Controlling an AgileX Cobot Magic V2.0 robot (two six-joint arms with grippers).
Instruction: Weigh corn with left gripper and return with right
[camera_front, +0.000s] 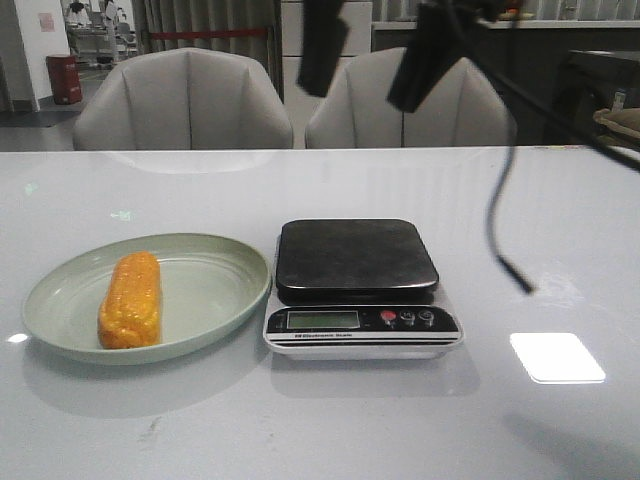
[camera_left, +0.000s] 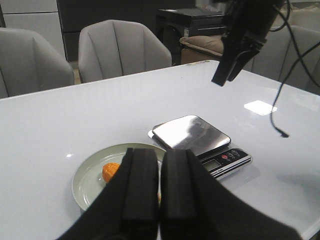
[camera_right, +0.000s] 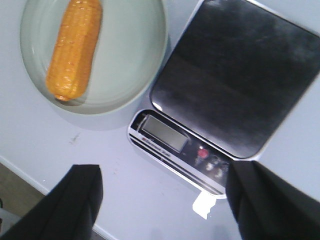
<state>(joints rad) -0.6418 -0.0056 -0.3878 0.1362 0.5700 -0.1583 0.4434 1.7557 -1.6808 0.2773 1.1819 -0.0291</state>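
Note:
The corn (camera_front: 130, 299) is an orange-yellow cob lying lengthwise on a pale green oval plate (camera_front: 215, 295) at the table's left. It also shows in the right wrist view as the corn (camera_right: 75, 47). In the left wrist view, one end of the corn (camera_left: 111, 171) shows left of the fingers and a bit more in the gap between them. My left gripper (camera_left: 160, 192) is shut and empty, well above and short of the plate; the front view does not show it. My right gripper (camera_front: 362, 95) hangs high over the scale (camera_front: 357, 258), open wide and empty, and appears again as the right gripper (camera_right: 165, 200).
The scale's black platform (camera_right: 235, 75) is bare, and its display (camera_front: 322, 319) and buttons face the near edge. A loose black cable (camera_front: 497, 200) dangles right of the scale. Two grey chairs (camera_front: 185, 100) stand beyond the far edge.

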